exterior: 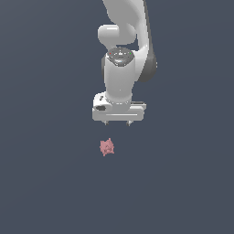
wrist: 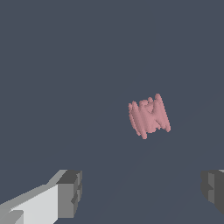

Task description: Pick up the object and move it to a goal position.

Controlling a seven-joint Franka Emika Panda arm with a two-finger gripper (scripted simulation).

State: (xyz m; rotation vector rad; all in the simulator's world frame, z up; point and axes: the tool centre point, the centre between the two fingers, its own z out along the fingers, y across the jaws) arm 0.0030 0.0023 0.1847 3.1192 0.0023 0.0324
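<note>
- The object [exterior: 107, 147] is pink, with a matt and rough, knobbly surface; its material I cannot tell, maybe something like soft plastic.
- The gripper [exterior: 118, 122] body is white, smooth, slightly glossy, like painted plastic or metal.
- The pads [wrist: 70, 193] of the jaws are grey and matt, with ribbed faces.
- The tabletop [exterior: 45, 183] is dark blue-grey, flat, matt, without texture.

A flat, plain surface [exterior: 41, 183] of dark slate blue-grey fills both views from edge to edge. It carries no seam, pattern or texture. No wall, furniture or window shows. The light is soft and even, with no clear shadow or bright spot anywhere.
</note>
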